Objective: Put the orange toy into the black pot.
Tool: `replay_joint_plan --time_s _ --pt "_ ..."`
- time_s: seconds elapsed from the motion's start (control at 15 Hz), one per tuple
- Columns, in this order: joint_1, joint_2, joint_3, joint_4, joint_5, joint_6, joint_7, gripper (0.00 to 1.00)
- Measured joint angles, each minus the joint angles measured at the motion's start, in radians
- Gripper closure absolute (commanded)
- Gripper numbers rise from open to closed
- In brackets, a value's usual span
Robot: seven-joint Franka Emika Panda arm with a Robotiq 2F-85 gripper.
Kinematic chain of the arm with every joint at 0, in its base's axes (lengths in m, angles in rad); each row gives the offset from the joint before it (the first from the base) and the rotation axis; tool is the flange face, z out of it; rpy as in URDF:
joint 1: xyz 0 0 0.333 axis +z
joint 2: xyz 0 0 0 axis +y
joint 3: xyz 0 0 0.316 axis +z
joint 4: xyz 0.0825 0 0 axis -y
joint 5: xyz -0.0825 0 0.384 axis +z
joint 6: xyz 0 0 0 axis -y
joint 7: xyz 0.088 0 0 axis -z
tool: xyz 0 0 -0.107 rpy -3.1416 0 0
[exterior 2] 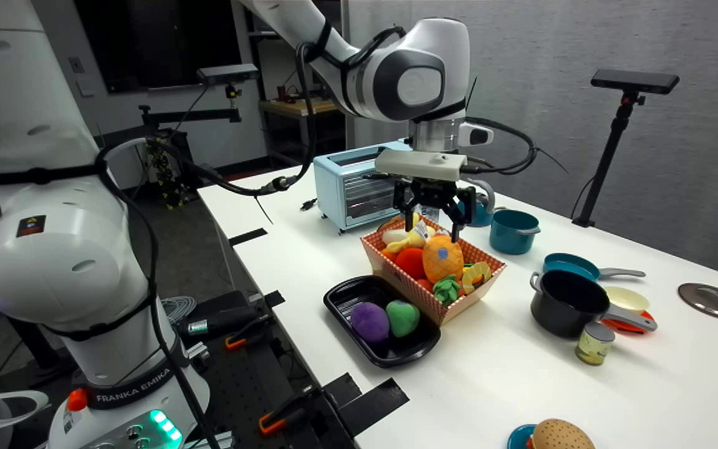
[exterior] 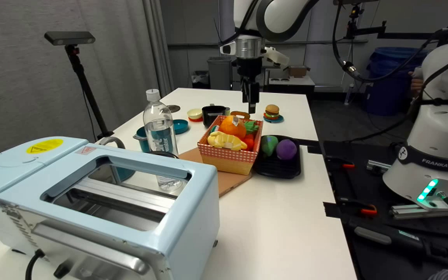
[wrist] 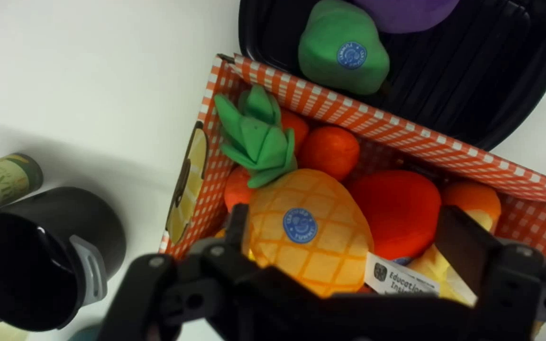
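Over the checked basket [exterior: 228,163], your gripper [exterior 2: 432,229] hangs with its jaws spread wide. You have the orange toy [wrist: 313,232], a leafy-topped pineapple framed between the jaws in the wrist view, lying inside that basket beside a red toy [wrist: 396,213]. Your black pot [exterior 2: 552,318] stands upright on the worktop [exterior 2: 490,380], apart from the basket, a tin [exterior 2: 594,344] just beside it.

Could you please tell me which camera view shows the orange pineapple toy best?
The wrist view: the orange pineapple toy appears largest there, its blue sticker and green leaves clear, though the gripper covers part of it. Both exterior views show it smaller, in the basket, leaves included.
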Motion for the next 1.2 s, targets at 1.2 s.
replay_joint_plan --time_s 1.2 --pt "-0.005 0.197 0.048 0.177 0.0 0.0 0.001 0.0"
